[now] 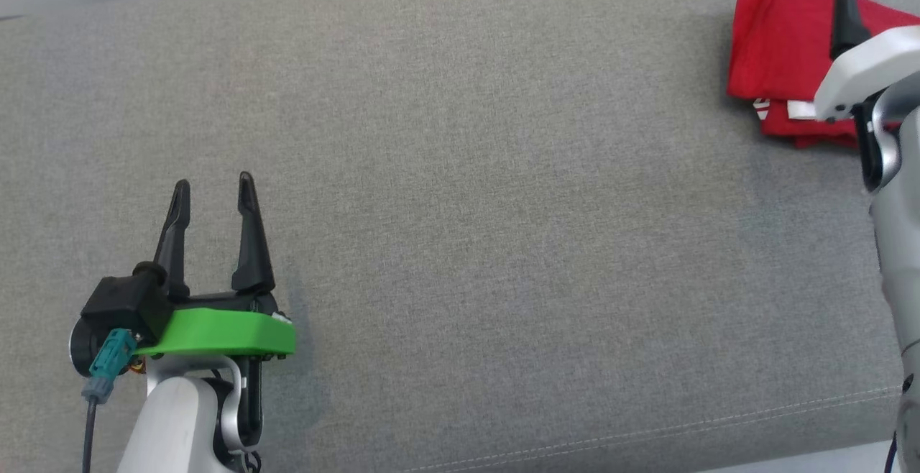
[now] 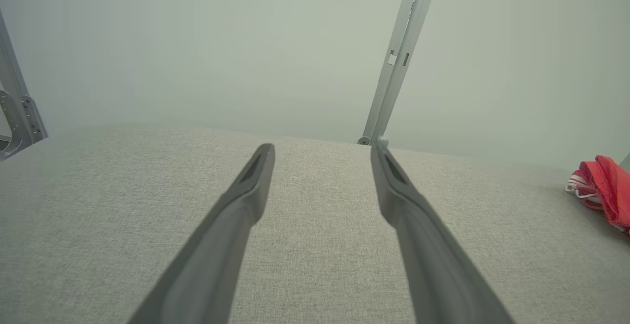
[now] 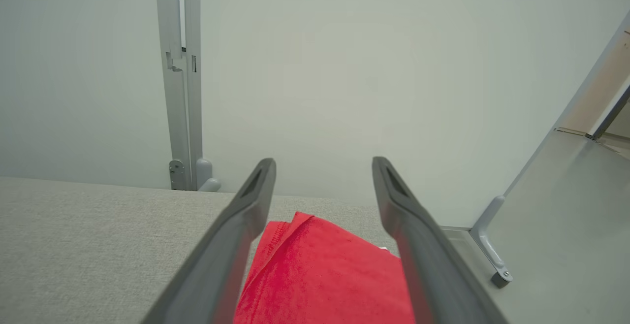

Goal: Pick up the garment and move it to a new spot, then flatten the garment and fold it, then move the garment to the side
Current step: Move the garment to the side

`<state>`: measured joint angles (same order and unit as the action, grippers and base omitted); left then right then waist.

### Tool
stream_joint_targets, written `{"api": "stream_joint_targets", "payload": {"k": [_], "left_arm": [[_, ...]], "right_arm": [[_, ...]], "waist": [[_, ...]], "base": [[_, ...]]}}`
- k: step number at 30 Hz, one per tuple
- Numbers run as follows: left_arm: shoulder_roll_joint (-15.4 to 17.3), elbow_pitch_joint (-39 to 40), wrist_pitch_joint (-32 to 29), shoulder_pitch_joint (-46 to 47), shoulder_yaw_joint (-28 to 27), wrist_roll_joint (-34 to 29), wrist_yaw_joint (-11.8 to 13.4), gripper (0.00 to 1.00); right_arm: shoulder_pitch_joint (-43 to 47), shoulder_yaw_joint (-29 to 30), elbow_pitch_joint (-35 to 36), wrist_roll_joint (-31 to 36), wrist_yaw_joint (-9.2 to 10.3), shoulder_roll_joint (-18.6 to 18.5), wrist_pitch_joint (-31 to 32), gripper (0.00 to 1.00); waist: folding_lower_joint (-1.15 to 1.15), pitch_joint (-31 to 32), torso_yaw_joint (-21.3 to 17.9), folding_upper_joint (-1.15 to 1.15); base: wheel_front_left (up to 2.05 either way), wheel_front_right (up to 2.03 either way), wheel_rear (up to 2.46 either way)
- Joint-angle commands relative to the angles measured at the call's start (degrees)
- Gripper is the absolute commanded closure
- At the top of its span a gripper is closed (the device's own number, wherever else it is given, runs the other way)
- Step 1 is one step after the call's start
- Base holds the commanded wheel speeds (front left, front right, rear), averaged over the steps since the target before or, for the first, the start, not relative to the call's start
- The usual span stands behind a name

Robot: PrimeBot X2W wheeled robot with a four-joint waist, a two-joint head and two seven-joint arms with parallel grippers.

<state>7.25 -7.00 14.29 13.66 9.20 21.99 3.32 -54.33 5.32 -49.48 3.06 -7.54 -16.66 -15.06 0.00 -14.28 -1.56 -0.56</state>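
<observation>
Hovering at near left, left gripper has fingers spread wide, holding nothing, over grey fabric surface. At far right, folded red garment lies flat on the surface, white trim at its near edge. Right gripper is above it, fingers apart, empty. A metal post stands beyond.

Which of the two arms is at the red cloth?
The right gripper: its open jaws are at the red garment; the left gripper is over bare grey surface.
</observation>
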Motion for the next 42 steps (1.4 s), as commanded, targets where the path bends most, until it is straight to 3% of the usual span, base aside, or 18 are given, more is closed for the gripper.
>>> {"api": "stream_joint_targets", "payload": {"k": [1,6,9,19,25,33,42], "left_arm": [[0.1,-0.3,0.5,-1.2,-0.9,0.2,0.9,0.00],[-0.1,-1.4,0.8,-3.7,-2.7,-0.3,2.2,0.00],[0.1,-1.4,0.9,-5.3,-2.7,-1.1,1.6,0.00],[-0.4,-2.3,0.9,-11.4,-4.3,-3.4,2.6,0.00],[-1.0,-3.1,0.9,-13.4,-4.8,-3.8,1.8,0.00],[-1.9,-3.9,0.9,-13.0,-3.6,-4.5,0.3,0.00],[-2.8,-5.3,0.9,-12.4,-2.3,-5.4,-0.9,0.00]], "right_arm": [[2.9,-0.8,1.2,-1.9,0.11,0.6,-0.1,0.00],[11.4,-2.4,8.4,-7.0,0.11,2.6,-0.1,0.00],[17.5,-2.2,14.1,-8.4,0.11,4.3,-0.1,0.00],[37.1,-0.6,32.4,-6.8,0.11,12.5,0.4,0.00],[45.4,-1.7,40.9,-9.1,0.11,13.7,0.9,0.00],[51.2,-3.3,45.3,-11.7,0.11,13.7,2.2,0.00],[53.4,-5.9,45.5,-13.0,0.11,13.7,2.6,0.00]], "waist": [[0.00,4.1,-1.1,0.56],[0.00,7.4,-1.1,0.56],[0.00,9.0,-0.7,0.56],[0.00,12.3,0.7,0.56],[0.00,13.3,1.8,0.56],[0.00,13.5,2.4,0.56],[0.00,13.9,2.1,0.56]], "base": [[0.00,0.00,0.00],[0.00,0.00,0.00],[0.00,0.00,0.00],[0.00,0.00,0.00],[0.00,0.00,0.00],[0.00,0.00,0.00],[0.00,0.00,0.00]]}}
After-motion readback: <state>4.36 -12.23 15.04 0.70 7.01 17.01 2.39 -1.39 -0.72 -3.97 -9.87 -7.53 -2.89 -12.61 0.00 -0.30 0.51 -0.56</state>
